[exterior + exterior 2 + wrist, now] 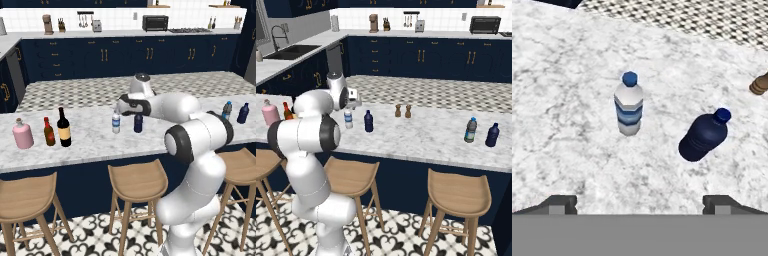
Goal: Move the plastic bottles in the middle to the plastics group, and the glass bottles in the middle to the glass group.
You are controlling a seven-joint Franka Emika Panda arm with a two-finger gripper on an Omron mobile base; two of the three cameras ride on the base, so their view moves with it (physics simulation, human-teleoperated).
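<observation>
On the marble counter's middle stand a clear plastic bottle [116,122] [629,106] with a blue label and a dark navy bottle [138,123] [704,137], side by side. My gripper [639,205] hovers above and just in front of them, open, nothing between its fingers. The tall black wine bottle [63,127] stands at the left beside the small brown red-topped bottle [48,132] and the pink jug [22,135]. The plastics group, a clear blue-capped bottle [227,110] and a dark blue one [243,113], stands at the far right.
Two small brown shakers [402,111] sit on the counter behind and right of the middle bottles. Wooden stools [138,181] line the counter's near side. Bare marble [426,132] lies between the middle bottles and the right-hand pair.
</observation>
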